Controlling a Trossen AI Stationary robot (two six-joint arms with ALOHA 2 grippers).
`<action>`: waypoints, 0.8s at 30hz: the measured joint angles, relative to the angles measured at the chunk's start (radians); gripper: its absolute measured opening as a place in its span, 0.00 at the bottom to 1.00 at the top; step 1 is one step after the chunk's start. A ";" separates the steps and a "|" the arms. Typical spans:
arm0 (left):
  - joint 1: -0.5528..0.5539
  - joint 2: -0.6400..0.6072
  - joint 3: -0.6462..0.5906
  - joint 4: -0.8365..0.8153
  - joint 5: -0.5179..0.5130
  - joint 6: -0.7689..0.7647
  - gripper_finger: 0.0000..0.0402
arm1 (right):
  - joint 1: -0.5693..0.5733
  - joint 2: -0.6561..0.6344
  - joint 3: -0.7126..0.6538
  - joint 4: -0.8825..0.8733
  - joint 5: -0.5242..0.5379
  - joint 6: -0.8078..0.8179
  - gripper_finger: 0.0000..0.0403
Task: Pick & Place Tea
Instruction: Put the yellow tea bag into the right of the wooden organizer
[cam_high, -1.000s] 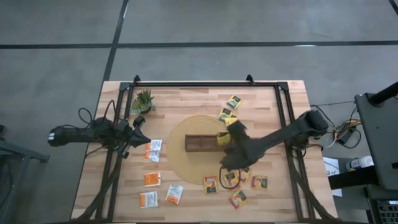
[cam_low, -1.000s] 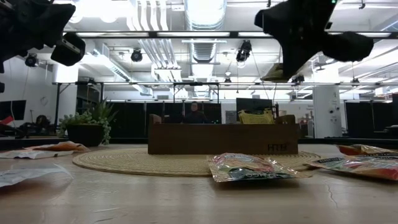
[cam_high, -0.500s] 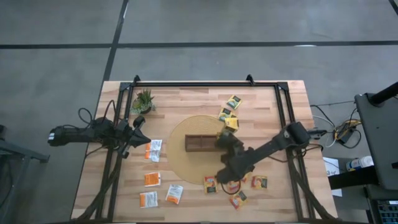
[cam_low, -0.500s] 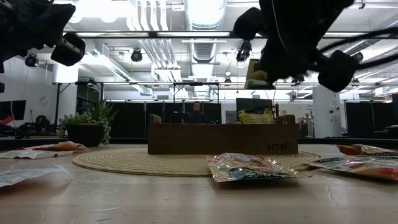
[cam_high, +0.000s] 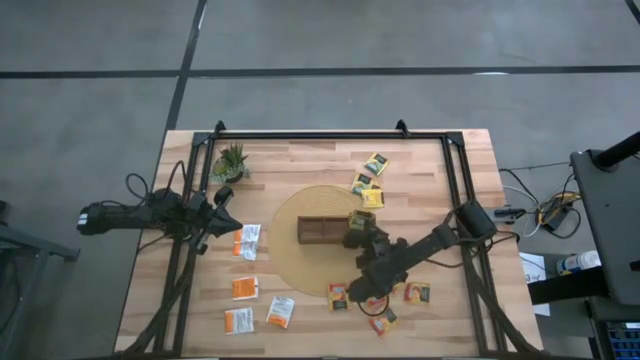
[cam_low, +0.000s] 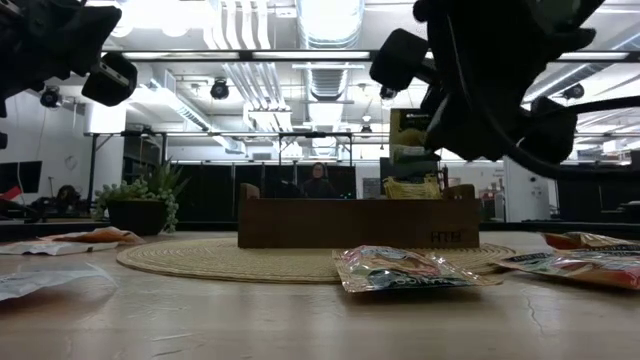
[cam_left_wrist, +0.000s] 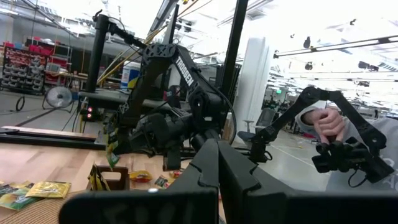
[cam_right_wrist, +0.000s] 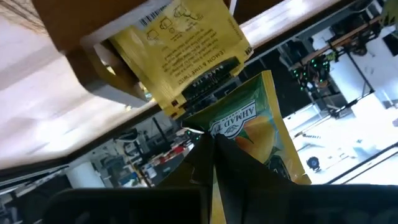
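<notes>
My right gripper (cam_high: 357, 236) is shut on a yellow-green tea sachet (cam_low: 408, 138) just above the right end of the dark wooden tray (cam_high: 322, 230), which sits on a round woven mat (cam_high: 300, 262). Another yellow sachet (cam_right_wrist: 180, 56) stands in the tray's end compartment. More tea lies flat on the table: yellow-green sachets (cam_high: 368, 182) at the far side, white-and-orange ones (cam_high: 247, 241) on the left, orange-brown ones (cam_high: 417, 292) near the front. My left gripper (cam_high: 224, 198) waits shut over the table's left side. My right gripper pinches the yellow-green sachet by one edge (cam_right_wrist: 217, 138) between its two fingers. The fingers come slanting down from the table's right and near side. The sachet stands upright beyond the fingertips, lifted clear, just over the tray's right end.
A small spiky potted plant (cam_high: 231, 160) stands at the far left. Black frame rails (cam_high: 455, 200) run along the table's sides and far edge. A person (cam_left_wrist: 348, 146) works a control arm in the room beyond the table.
My right gripper has sunk toward the tray's right end, moving a little toward the table's left and rolling its wrist. It stays shut on the sachet, which has turned from nearly edge-on and level to upright just above the tray.
</notes>
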 joint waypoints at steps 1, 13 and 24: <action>0.000 0.000 0.000 0.000 0.000 0.000 0.00 | 0.003 -0.001 0.000 0.010 0.000 -0.010 0.02; 0.000 0.000 0.000 0.000 0.000 0.000 0.00 | 0.023 -0.001 -0.002 0.022 -0.042 -0.042 0.02; 0.000 0.000 0.000 0.000 0.000 0.000 0.00 | 0.017 -0.001 -0.002 0.018 -0.087 -0.034 0.06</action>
